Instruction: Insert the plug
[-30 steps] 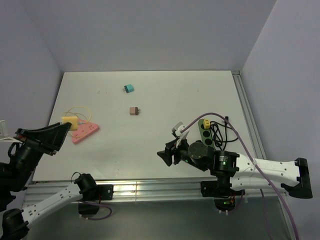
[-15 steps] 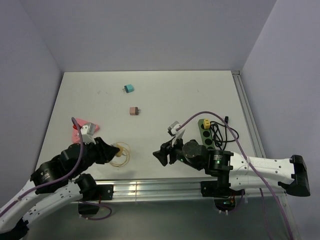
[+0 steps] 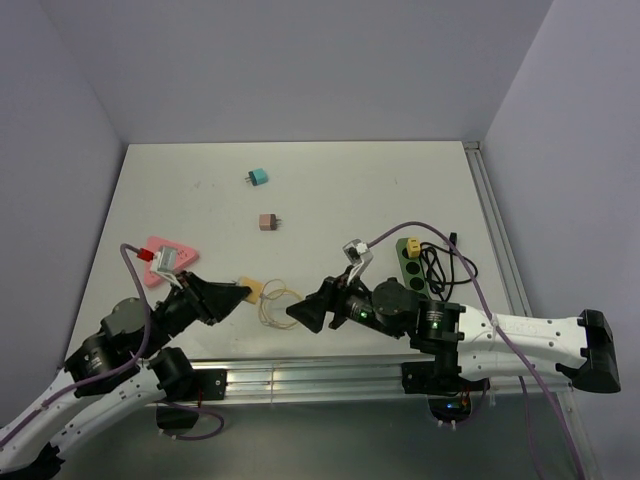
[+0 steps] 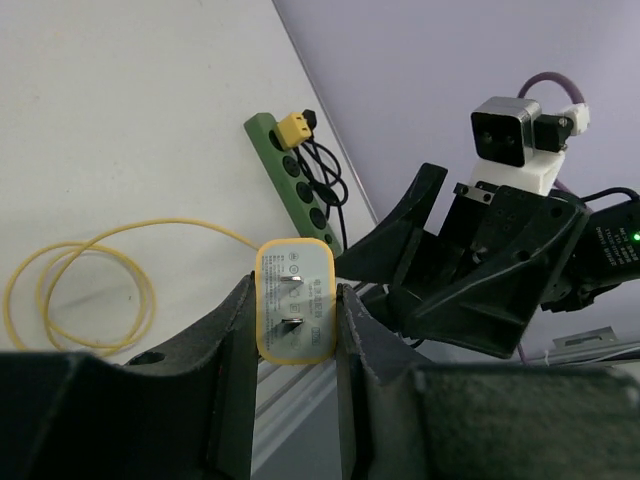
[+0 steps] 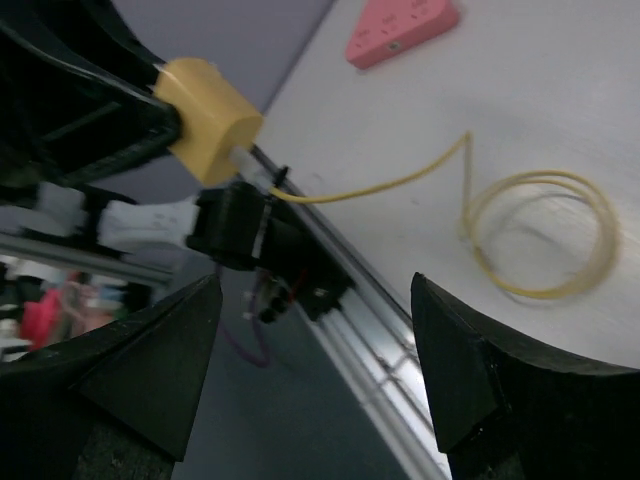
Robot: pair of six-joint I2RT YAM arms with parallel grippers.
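So the left claw point(image 3: 240, 291) is clamped on the yellow plug point(image 4: 295, 313), one finger on each side. You can see its two metal prongs facing the left wrist camera. The plug is up off the table point(image 3: 380, 190) near the front edge, roughly in the middle between the two arms. Its thin yellow cord point(image 3: 277, 303) trails down to a loose coil lying flat on the table just beside it. The right claw point(image 3: 300, 313) has its fingers spread wide with nothing in them. It's pointed at the left claw from close by, and the coil is between them. Counting stuff, I get two power strips. One is a pink triangle-shaped strip point(image 3: 165, 258) on the left side of the table, just behind the left arm. The other is a green strip point(image 3: 410, 262) on the right, behind the right arm. The green one has one small yellow adapter point(image 3: 410, 243) sitting in its far end socket, and a bundle of black cord point(image 3: 447, 268) touching its right side. There are also two more loose plugs lying further back on the table, well apart from both claws: one teal plug point(image 3: 259, 177) and one brown plug point(image 3: 267, 221), with the brown one nearer. That makes three loose plugs total, counting the one in the claw. The yellow plug isn't in either strip.
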